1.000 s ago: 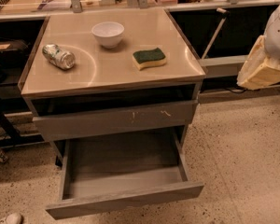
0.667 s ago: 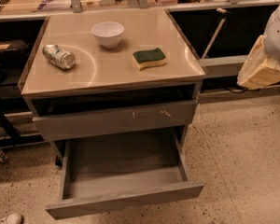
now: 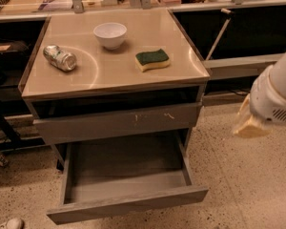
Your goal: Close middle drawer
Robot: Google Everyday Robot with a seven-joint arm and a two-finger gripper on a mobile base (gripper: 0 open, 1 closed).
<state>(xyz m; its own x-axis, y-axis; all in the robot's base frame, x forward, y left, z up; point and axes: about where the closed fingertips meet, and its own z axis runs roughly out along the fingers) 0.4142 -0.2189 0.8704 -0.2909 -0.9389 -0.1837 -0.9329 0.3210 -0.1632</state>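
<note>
The middle drawer [image 3: 126, 185] is pulled far out at the bottom of the grey cabinet. It is a wide, shallow grey box with a bare grey floor and a plain flat front [image 3: 128, 205]. Above it sits a shut grey drawer front with small white scuff marks [image 3: 119, 122]. My gripper [image 3: 250, 123] is a pale beige shape under the white arm casing [image 3: 276, 97] at the right edge. It hangs in the air to the right of the cabinet and touches nothing.
On the cabinet top [image 3: 109, 66] lie a white bowl [image 3: 110, 34], a crushed can [image 3: 60, 57] and a green-and-yellow sponge [image 3: 152, 59]. Dark shelving stands to the left and right behind the cabinet. The speckled floor [image 3: 243, 185] lies between the gripper and the drawer.
The arm and gripper have come lower and slightly left, towards the cabinet. The drawer and the things on the top have not moved.
</note>
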